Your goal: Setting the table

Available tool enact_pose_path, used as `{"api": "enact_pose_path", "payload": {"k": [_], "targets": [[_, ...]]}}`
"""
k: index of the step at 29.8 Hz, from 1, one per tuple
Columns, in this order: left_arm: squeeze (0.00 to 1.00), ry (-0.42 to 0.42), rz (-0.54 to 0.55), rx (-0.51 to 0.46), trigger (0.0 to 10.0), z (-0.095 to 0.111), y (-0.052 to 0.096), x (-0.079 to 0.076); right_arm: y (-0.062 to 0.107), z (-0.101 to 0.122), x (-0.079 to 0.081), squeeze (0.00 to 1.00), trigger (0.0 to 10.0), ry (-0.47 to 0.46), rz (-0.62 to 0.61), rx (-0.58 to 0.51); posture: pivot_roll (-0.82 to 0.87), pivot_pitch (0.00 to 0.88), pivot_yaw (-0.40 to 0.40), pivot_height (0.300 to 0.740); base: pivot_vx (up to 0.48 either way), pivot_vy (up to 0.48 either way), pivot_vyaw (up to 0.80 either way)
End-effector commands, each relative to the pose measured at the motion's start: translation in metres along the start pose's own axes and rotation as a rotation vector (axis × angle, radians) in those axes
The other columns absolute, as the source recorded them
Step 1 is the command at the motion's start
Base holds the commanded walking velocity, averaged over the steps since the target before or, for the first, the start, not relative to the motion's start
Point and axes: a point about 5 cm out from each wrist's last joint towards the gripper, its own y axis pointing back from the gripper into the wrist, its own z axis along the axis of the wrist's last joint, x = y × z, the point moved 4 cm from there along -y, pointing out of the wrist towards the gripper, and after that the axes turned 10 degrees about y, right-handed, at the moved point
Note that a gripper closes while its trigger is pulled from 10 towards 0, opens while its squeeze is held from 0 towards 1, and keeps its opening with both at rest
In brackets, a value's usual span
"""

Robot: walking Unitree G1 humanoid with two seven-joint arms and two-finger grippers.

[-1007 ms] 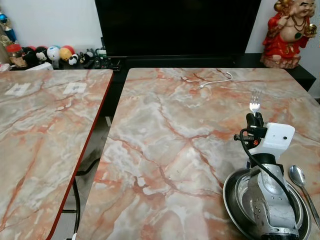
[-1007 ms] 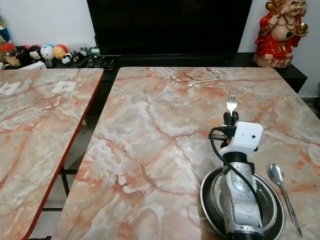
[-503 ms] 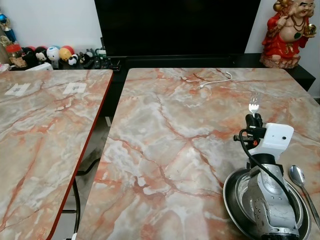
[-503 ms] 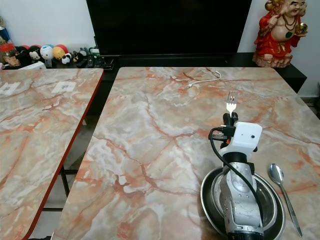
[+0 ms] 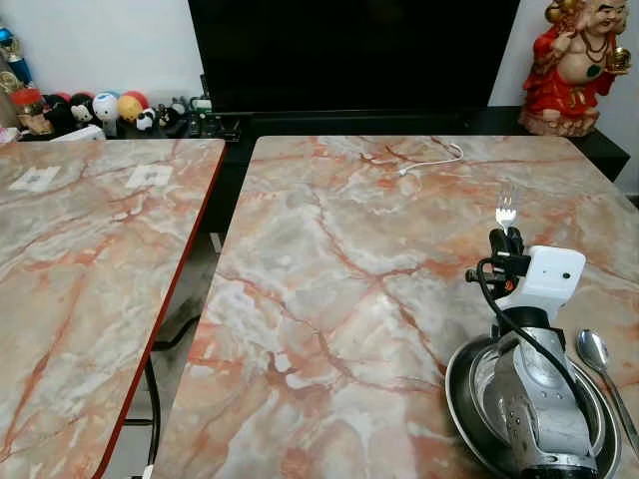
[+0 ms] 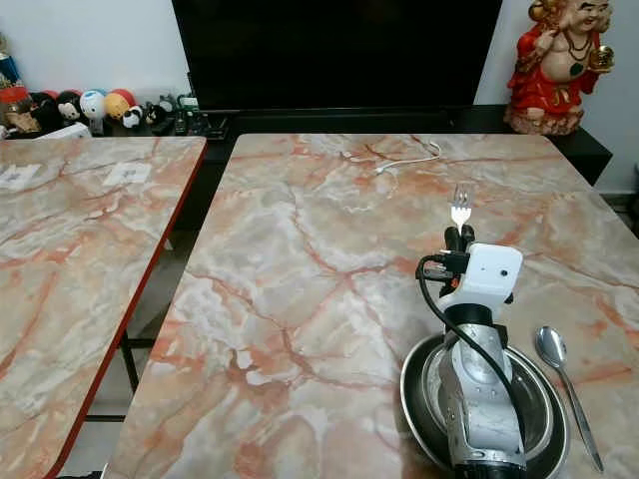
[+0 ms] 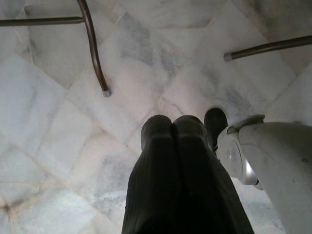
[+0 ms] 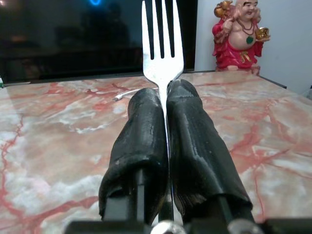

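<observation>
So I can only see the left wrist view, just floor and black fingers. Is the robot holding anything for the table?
Observer: Yes. The right gripper is shut on a fork, tines pointing forward.
Operator: Where is it holding it?
Observer: Above the marble table, just past a metal bowl near the table's front edge.
Operator: Is there a spoon too?
Observer: Yes, a spoon lies on the table to the right of the bowl.
Operator: And my left gripper?
Observer: The left gripper hangs shut over the floor, below the table, holding nothing.
</observation>
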Motion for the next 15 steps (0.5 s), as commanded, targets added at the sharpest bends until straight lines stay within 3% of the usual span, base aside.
{"api": "enact_pose_path", "payload": {"k": [1, 9, 15], "targets": [[0.00, 0.016, 0.013, 0.026, 10.0, -0.0078, 0.0020, 0.0035, -0.0001, -0.0038, 0.0011, 0.00, 10.0, 0.006, 0.007, 0.020, -0.03, 0.000, 0.007, 0.740, -0.240, 0.000, 0.00], [0.00, 0.015, 0.014, 0.025, 10.0, -0.0075, 0.0020, 0.0042, 0.0002, -0.0049, 0.0014, 0.00, 10.0, 0.007, 0.010, 0.024, -0.03, 0.000, 0.007, 0.740, -0.242, 0.000, 0.00], [0.00, 0.010, 0.021, 0.025, 10.0, -0.0077, 0.0022, 0.0055, -0.0007, -0.0048, 0.0024, 0.00, 10.0, 0.005, 0.013, 0.025, -0.03, 0.000, 0.006, 0.740, 0.000, 0.000, 0.00]]}}
